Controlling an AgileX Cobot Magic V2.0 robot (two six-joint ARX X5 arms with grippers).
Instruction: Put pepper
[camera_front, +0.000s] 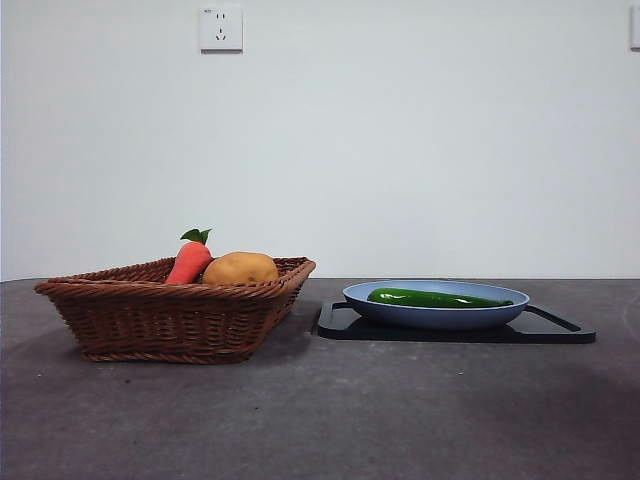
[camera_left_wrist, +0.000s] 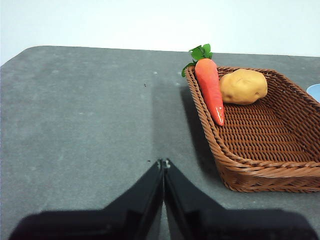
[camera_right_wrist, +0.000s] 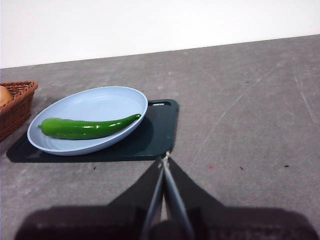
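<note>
The long glossy green pepper lies in a pale blue plate that rests on a black board. My right gripper is shut and empty, hovering over the table just off the board's corner, apart from the pepper. Over bare table beside the wicker basket, my left gripper is also shut with nothing in it. Neither gripper shows in the front view.
An orange carrot with green leaves and a tan potato sit inside the basket. The dark grey table runs to a white wall with a socket.
</note>
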